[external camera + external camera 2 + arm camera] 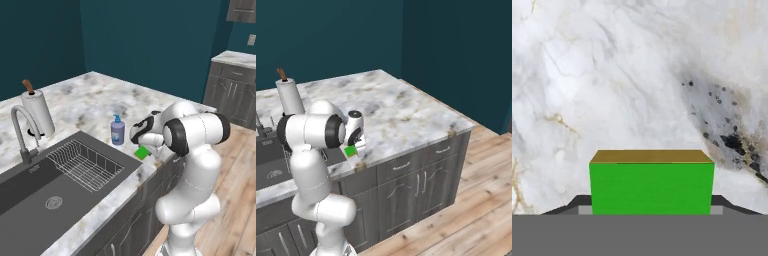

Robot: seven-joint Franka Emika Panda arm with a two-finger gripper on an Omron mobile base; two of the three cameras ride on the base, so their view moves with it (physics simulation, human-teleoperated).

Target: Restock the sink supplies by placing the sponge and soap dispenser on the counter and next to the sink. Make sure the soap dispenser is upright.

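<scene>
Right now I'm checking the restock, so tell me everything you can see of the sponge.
The sponge is a small flat rectangular block, bright green with a thin yellow layer on one face. It sits between the fingers of the gripper, which is shut on it, over the marble counter near the sink's corner, beside the upright soap dispenser. Whether it touches the counter is unclear.

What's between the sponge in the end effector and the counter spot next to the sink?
Nothing visible. The sponge sits in the end effector over bare counter; the soap dispenser stands upright beside the sink, off to one side.
</scene>
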